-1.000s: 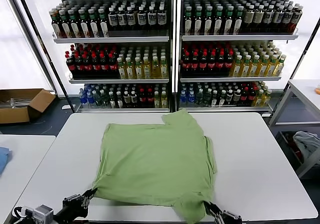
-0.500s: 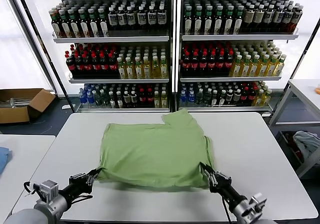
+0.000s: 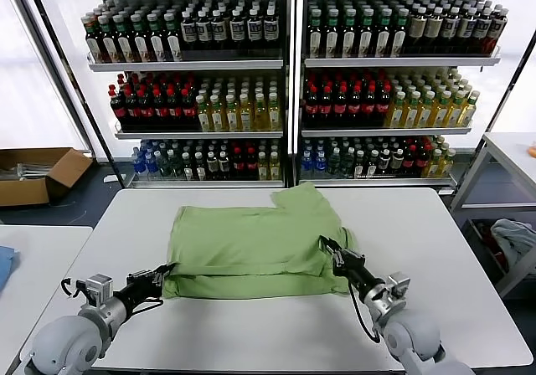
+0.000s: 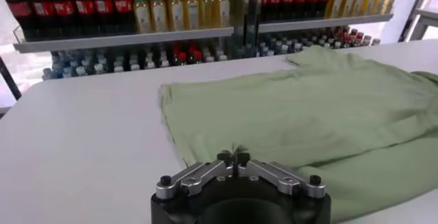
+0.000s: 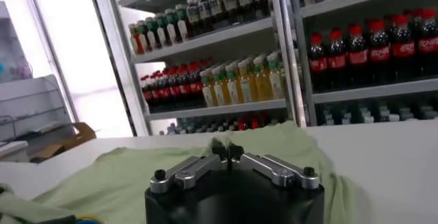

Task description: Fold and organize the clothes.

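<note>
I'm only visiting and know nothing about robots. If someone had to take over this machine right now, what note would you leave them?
Left pincer: tips together, at the near left corner of the green shirt. Whether it pinches cloth cannot be seen.
Right pincer: tips together, over the shirt's right edge, same doubt.
Shirt: back side up in the middle of the white table.
Done: the near hem is folded up over the body, so the near part lies doubled.
Left: let go if cloth is held, tuck in the sleeve sticking out on the far side, then probably fold again and put it away.
</note>
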Robot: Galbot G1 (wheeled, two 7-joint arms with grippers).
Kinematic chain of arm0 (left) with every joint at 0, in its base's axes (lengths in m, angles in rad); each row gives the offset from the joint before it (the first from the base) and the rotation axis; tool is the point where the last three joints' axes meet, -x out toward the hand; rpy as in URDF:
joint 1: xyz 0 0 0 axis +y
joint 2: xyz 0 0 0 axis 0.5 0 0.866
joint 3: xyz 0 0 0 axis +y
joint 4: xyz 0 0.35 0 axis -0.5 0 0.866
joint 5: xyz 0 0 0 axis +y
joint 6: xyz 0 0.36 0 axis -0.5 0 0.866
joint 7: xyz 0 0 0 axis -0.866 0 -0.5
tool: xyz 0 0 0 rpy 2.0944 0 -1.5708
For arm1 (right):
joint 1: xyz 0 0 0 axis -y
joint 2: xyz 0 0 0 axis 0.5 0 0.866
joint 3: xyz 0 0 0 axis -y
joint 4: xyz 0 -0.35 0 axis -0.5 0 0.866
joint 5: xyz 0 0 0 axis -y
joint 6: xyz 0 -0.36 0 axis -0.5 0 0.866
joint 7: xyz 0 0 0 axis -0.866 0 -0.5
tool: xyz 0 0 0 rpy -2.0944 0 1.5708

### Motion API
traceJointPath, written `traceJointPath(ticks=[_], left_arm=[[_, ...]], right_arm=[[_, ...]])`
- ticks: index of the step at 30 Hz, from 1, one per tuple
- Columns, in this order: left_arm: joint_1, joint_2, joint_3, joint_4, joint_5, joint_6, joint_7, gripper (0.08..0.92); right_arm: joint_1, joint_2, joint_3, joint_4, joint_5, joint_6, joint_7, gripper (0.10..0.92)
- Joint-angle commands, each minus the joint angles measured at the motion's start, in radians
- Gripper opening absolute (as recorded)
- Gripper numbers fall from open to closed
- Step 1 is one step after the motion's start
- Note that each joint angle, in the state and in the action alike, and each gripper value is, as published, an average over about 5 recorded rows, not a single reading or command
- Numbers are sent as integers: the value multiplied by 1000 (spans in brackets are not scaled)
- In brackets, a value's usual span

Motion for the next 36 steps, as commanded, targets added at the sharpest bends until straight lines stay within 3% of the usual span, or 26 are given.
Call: traceJointPath(ticks=[1, 8, 14, 21, 24, 28, 36], left_arm=[[-65, -17, -13, 86, 4, -11, -7, 197], [61, -29, -135, 18, 3, -20, -30, 405], [189, -65, -163, -50, 17, -20, -49, 578], [200, -107, -124, -19, 31, -30, -49, 771], [194, -112, -113, -7, 33, -31, -51, 814], [183, -119, -105, 3, 33, -29, -58, 813], [171, -116, -89, 2, 28, -32, -57, 610]], right_arm=[[83, 1, -28, -61, -39, -56, 35, 258], [-104, -59, 83, 101, -39, -86, 73, 466], [-297, -102, 155, 247, -82, -113, 96, 639], [-399, -79, 152, 281, -139, -124, 99, 807], [-396, -73, 139, 274, -142, -126, 97, 800], [-371, -67, 120, 249, -132, -137, 115, 704], [-357, -68, 116, 230, -103, -147, 128, 470]])
